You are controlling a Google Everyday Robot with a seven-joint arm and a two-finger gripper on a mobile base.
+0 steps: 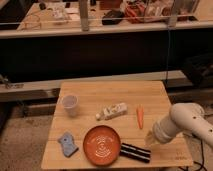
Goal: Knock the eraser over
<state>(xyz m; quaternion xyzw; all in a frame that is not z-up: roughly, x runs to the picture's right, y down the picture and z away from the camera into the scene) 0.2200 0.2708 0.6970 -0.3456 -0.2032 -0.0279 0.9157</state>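
**Wooden table, gripper poised beside the eraser**

Wooden table (150, 92) carries everything. Gripper (149, 140) hovers low; its state I cannot tell. Eraser (135, 152) lies just left and below, likely lined up for a sideways push. Orange plate (101, 145) sits beyond it.

The tool (149, 141) hangs at the eraser's (135, 152) two o'clock, bare table (125, 90) between them; the orange plate (102, 145) crowds the eraser's nine o'clock.

Black white-striped eraser (135, 152), orange plate (102, 145), white gripper (151, 140) at table's right.
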